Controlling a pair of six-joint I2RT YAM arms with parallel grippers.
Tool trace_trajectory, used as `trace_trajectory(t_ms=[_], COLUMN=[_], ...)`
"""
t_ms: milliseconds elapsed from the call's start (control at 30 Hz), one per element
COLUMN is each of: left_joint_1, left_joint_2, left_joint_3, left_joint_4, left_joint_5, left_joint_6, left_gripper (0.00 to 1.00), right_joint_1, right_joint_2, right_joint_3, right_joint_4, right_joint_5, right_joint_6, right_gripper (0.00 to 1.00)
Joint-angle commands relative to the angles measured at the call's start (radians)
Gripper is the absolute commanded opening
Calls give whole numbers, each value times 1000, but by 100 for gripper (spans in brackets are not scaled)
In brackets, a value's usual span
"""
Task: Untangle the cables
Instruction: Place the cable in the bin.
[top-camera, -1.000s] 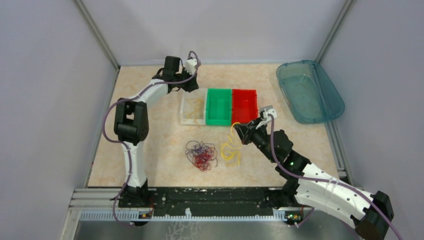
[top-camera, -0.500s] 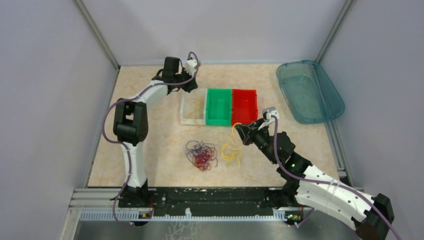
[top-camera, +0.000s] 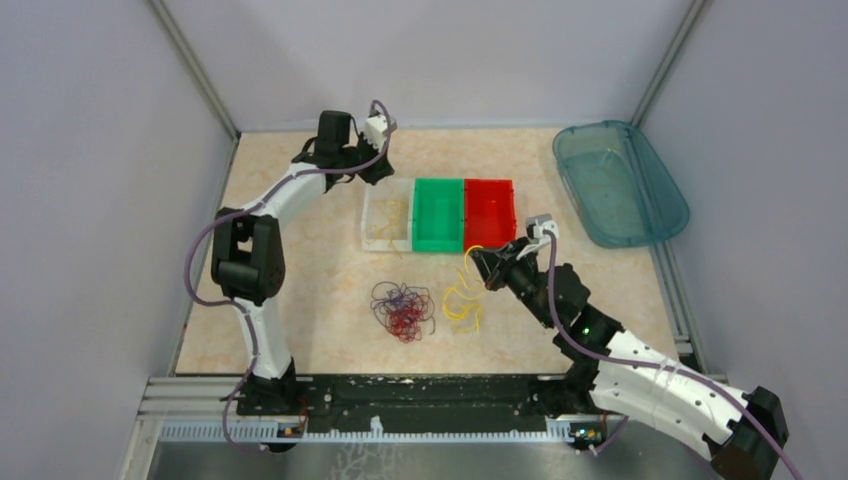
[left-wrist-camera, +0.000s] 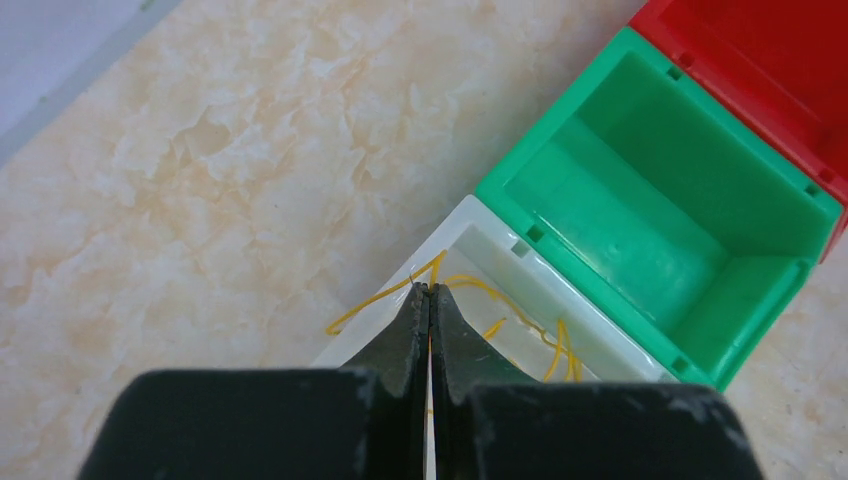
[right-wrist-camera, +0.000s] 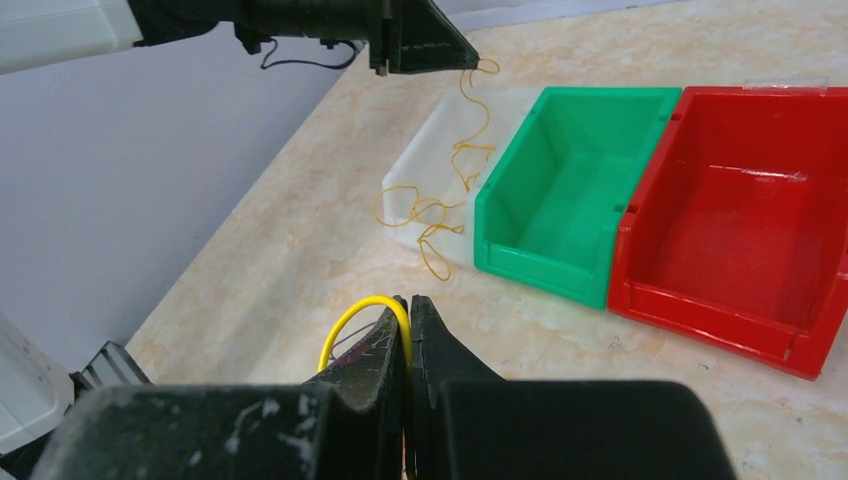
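Observation:
My left gripper (top-camera: 378, 170) (left-wrist-camera: 430, 290) hovers over the far left corner of the clear white bin (top-camera: 372, 228), shut on a thin yellow cable (right-wrist-camera: 478, 110). That cable hangs from its tip into the bin and trails over the bin's near rim. My right gripper (top-camera: 475, 258) (right-wrist-camera: 409, 300) is high over the table in front of the red bin (top-camera: 489, 240), shut on another yellow cable (right-wrist-camera: 345, 325) that loops out of its jaws. More yellow cables (top-camera: 462, 302) lie below it. A red and dark cable tangle (top-camera: 402, 308) lies to their left.
The green bin (top-camera: 437, 243) stands between the white and red bins, all three side by side mid-table. A teal tub (top-camera: 620, 180) rests at the far right against the wall frame. Grey walls enclose the table on three sides.
The left gripper has closed on the yellow cable over the white bin, and its arm has shifted a little left. The right gripper stayed put, still shut on its cable.

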Motion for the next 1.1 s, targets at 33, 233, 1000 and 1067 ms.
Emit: trace_trajectory(t_ms=[33, 233, 1000, 1067], left_joint_1=[-3, -2, -20, -20], left_joint_2=[-121, -162, -269, -279], left_joint_3=[-43, -98, -50, -90], left_joint_4=[15, -37, 66, 65], left_joint_5=[36, 65, 41, 40], left_joint_6=[37, 58, 74, 74], left_gripper=[0, 0, 0, 0], right_joint_1=[-8, -8, -9, -9], right_joint_2=[12, 13, 14, 11], right_joint_3=[6, 11, -16, -18], right_joint_4=[58, 48, 63, 64], right_joint_5=[2, 0, -16, -14], right_joint_6=[15, 14, 48, 48], right_gripper=[0, 0, 0, 0])
